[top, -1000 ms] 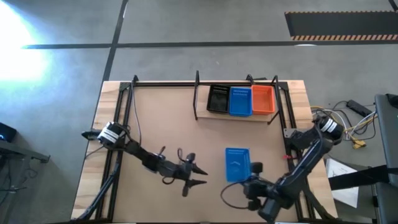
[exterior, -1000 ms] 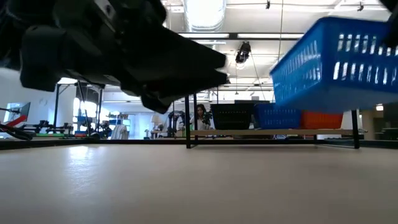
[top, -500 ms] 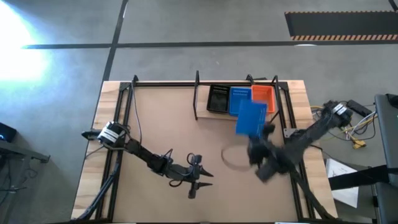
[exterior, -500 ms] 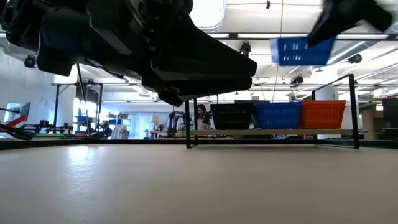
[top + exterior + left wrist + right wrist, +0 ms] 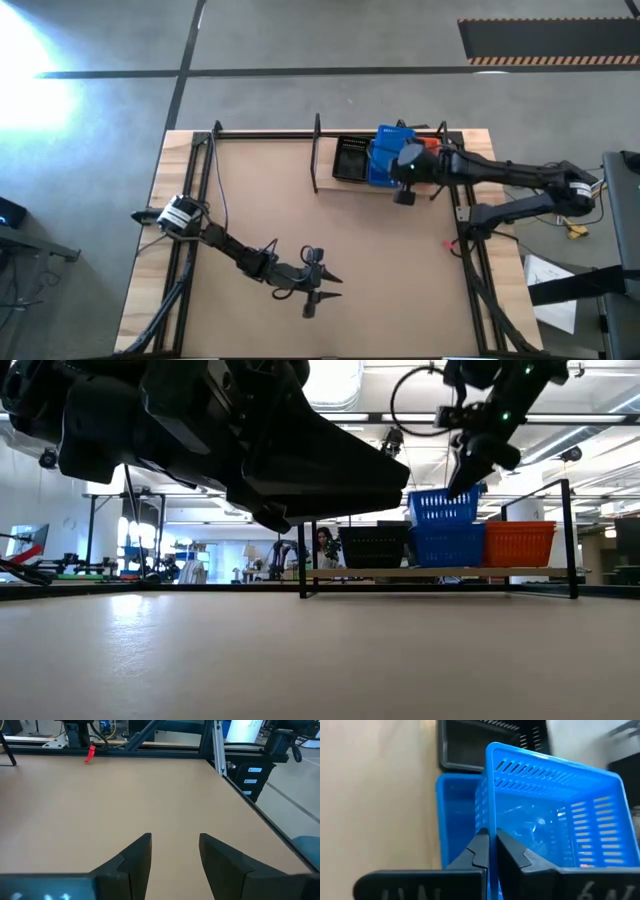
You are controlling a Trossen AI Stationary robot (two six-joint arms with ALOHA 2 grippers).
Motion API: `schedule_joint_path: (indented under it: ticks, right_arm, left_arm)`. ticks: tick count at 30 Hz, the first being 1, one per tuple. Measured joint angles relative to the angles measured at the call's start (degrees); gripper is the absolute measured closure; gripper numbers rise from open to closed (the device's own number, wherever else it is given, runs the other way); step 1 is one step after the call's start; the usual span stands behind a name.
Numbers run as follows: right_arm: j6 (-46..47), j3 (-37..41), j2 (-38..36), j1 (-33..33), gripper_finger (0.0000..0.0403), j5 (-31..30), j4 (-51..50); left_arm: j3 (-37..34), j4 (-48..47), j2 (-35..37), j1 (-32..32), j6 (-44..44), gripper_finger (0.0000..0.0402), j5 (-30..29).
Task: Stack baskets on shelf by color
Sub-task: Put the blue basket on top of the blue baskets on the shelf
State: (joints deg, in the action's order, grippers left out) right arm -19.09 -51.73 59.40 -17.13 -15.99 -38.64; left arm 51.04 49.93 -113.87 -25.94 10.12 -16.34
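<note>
The shelf (image 5: 392,188) stands at the table's far edge with a black basket (image 5: 350,158), a blue basket (image 5: 383,172) and an orange basket (image 5: 518,543) side by side on its board. My right gripper (image 5: 468,472) is shut on a second blue basket (image 5: 443,507), held right over the shelf's blue one (image 5: 457,820); whether the two touch I cannot tell. My left gripper (image 5: 175,850) stands open low over bare table near the front middle (image 5: 315,285), with nothing between its fingers. My right gripper pinches one side wall of the held blue basket at its rim (image 5: 492,827), one finger inside the basket and one outside. The fingers come slanting down from the table's right side. The basket hangs open side up over the shelf's blue basket.
Black frame rails (image 5: 200,200) run along the table's left, right and far edges. A small red piece (image 5: 90,754) sits by the right rail. The middle of the tabletop (image 5: 300,220) is bare board. A person (image 5: 322,545) shows far off in the room behind.
My right gripper has swung the blue basket from low over the table's near right, up and toward the far edge, and brought it down over the shelf's blue basket. My left gripper has edged a little toward the table's right, still open.
</note>
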Motion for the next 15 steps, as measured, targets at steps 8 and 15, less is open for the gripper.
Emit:
schedule_joint_path:
  ticks: [8, 15]
  right_arm:
    - [-0.51, 2.6, 2.13, -1.26, 0.0391, 3.14, 0.35]
    - [0.42, 2.98, 3.69, -1.26, 0.0343, 0.32, 0.35]
  left_arm:
    - [-0.37, 0.0, 0.01, -0.01, 0.62, 0.0252, 0.0]
    - [-0.43, 0.0, 0.01, -0.01, 1.54, 0.0252, 0.02]
